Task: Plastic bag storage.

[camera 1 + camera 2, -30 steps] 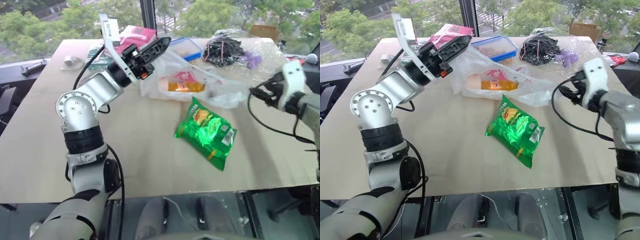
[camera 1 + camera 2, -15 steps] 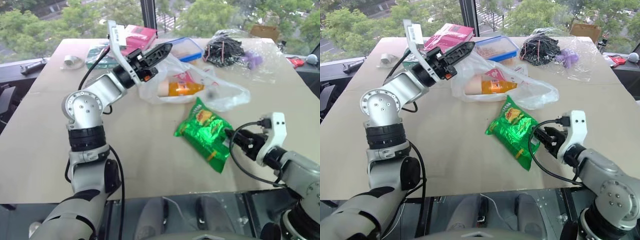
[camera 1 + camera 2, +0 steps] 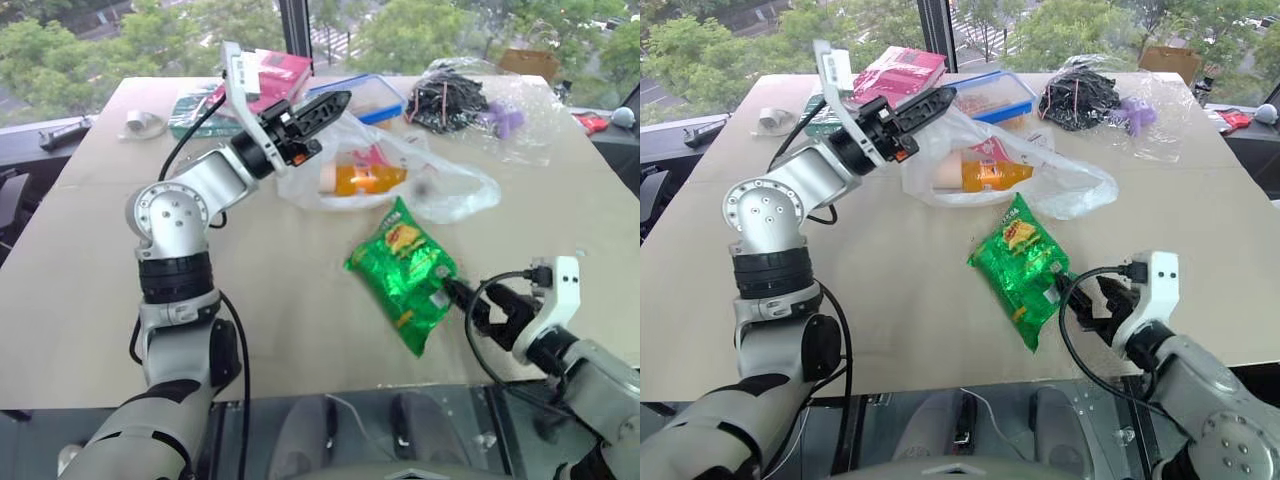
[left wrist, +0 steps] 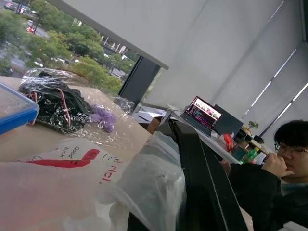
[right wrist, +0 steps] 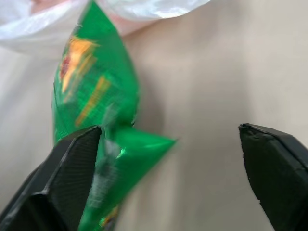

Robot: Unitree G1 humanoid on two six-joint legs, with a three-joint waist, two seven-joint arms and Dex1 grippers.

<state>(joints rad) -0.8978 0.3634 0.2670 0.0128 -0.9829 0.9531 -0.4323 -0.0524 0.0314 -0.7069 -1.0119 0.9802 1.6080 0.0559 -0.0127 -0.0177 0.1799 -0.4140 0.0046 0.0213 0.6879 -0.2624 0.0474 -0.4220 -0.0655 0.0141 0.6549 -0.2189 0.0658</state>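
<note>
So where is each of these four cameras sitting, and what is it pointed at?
Left eye view: on the head, looking down over the table; both arms show, left hand shut on the plastic bag.
Right eye view: the head's other eye, same scene, slightly shifted.
Left wrist view: on the left wrist, along shut fingers across the bag towards a seated person.
Right wrist view: on the right wrist, between open fingers at the green snack packet.
Shared: bag in all four; packet in both eye views and right wrist.
</note>
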